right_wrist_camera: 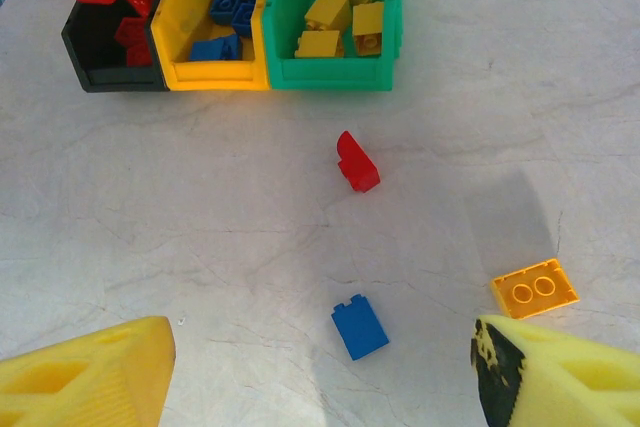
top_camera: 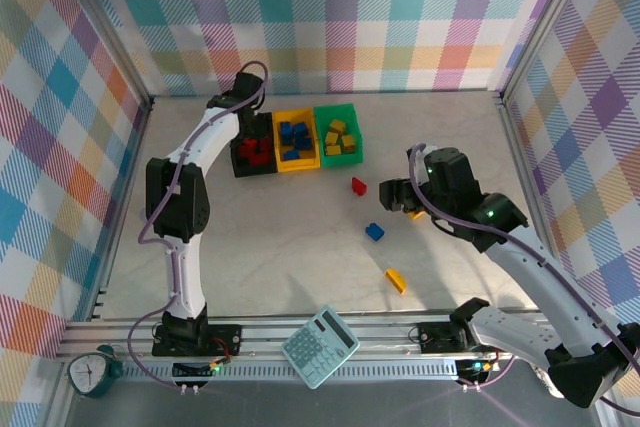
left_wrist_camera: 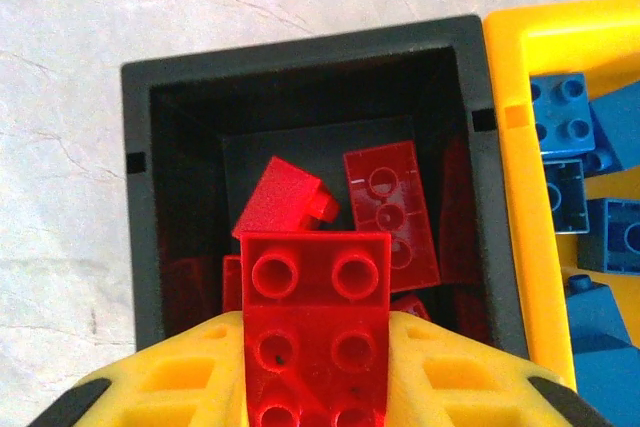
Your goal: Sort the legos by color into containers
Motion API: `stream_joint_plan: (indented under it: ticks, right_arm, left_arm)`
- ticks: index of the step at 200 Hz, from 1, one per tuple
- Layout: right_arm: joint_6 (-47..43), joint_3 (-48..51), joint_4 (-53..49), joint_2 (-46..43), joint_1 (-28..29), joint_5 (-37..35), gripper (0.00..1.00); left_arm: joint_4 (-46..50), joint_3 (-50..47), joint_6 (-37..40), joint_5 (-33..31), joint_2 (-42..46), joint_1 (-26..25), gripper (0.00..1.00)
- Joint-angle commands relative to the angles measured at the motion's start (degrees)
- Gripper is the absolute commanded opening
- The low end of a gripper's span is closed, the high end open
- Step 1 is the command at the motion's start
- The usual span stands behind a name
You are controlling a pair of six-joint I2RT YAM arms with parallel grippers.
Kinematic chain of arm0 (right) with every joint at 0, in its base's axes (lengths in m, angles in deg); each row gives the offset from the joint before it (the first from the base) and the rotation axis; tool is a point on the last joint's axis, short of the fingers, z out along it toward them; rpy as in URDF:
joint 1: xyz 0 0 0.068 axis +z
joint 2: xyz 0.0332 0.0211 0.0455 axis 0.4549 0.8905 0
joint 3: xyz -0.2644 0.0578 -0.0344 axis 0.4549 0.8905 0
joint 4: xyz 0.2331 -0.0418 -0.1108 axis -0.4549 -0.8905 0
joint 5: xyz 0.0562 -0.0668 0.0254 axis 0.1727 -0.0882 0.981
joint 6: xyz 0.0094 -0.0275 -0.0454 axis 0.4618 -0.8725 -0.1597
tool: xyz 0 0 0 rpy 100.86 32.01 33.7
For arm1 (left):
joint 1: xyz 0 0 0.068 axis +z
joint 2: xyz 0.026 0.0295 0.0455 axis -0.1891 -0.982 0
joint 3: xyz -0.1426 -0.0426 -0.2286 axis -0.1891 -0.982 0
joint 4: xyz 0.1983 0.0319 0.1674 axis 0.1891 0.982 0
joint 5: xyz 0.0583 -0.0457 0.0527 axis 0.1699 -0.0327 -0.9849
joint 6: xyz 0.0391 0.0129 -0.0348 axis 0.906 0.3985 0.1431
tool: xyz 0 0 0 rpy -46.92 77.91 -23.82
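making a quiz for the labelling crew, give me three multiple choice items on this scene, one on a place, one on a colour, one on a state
1. Which bin stands in the middle of the row?
A the black bin
B the yellow bin
C the green bin

2. What colour are the legos in the green bin?
A red
B blue
C yellow

3. What state is the left hand in?
A open and empty
B shut on a red brick
C shut on a blue brick

Answers:
1 B, the black and green bins flank it in the top view.
2 C, every one in it is yellow.
3 B, the left wrist view shows the red brick between its fingers, above the black bin.
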Motion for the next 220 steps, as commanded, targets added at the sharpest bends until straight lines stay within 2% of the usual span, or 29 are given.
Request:
stream_joint_plan:
  ticks: [1,12,33,47,85,110,173,220]
  right_arm:
    - [0.5,0.2,-0.9,-0.1,-0.3,0.5,0.78]
    - [0.6,0.2,-0.9,0.0,-0.3,0.6,0.78]
    - [0.7,0.4,-0.9,0.3,-0.2,0.8,0.78]
    - [0.8,0.6,-0.9,0.6,-0.2,0.9,0.79]
    - [0.9,1.3,-0.6,1.1,-0.3,1.0,0.78]
    - [0.6,2.5,0.7,2.3,-0.2,0.7,0.79]
    - [1.4,6.3,4.8,10.2,-0.3,-0.1,0.79]
    - [2.2,10.8,6.9,14.8,-0.2,2.4,0.76]
  left_arm:
    - [-0.1,1.2,-0.9,2.4,-0.4,0.5,0.33]
    - [-0.5,1.4,-1.0,2.7,-0.4,0.5,0.37]
    - [-1.3,1.5,-0.9,3.9,-0.6,0.5,0.52]
    - [-1.4,1.6,-0.8,4.0,-0.5,0.5,0.56]
    - [-1.2,0.8,-0.8,3.6,1.6,0.5,0.57]
    - [-2.1,-2.6,-1.4,3.3,6.0,0.5,0.58]
    - [-4.6,-19.6,-7.1,5.4,23.5,0.1,0.59]
    - [-5.7,-31.8,-10.6,5.5,36.4,-2.7,0.61]
